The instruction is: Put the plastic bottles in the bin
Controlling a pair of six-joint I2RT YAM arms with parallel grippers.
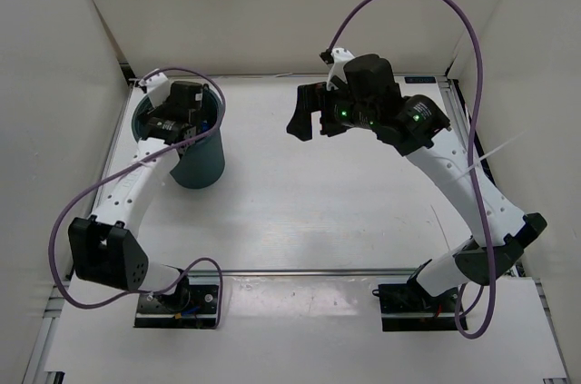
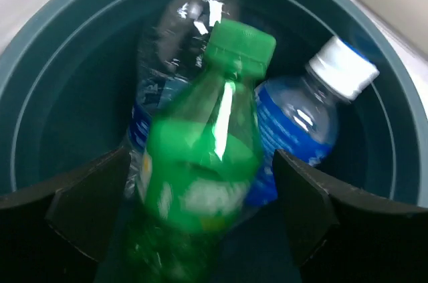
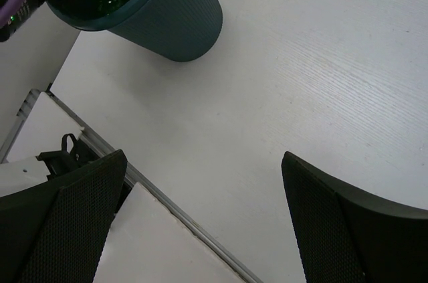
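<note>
Your left gripper (image 2: 200,162) hangs inside the bin (image 2: 67,116), jaws spread clear of the blurred green bottle (image 2: 207,116); your right gripper (image 3: 202,159) stands wide, holding nothing.

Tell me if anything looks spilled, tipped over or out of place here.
Nothing stands out. The bin stands upright on the table; the green bottle, a blue-label bottle and a clear bottle lean inside it. No spill shows.

The green bottle (image 2: 200,162) is glossy clear plastic, the bin (image 3: 175,21) matt, finely ribbed plastic, the table (image 3: 321,75) smooth white.
</note>
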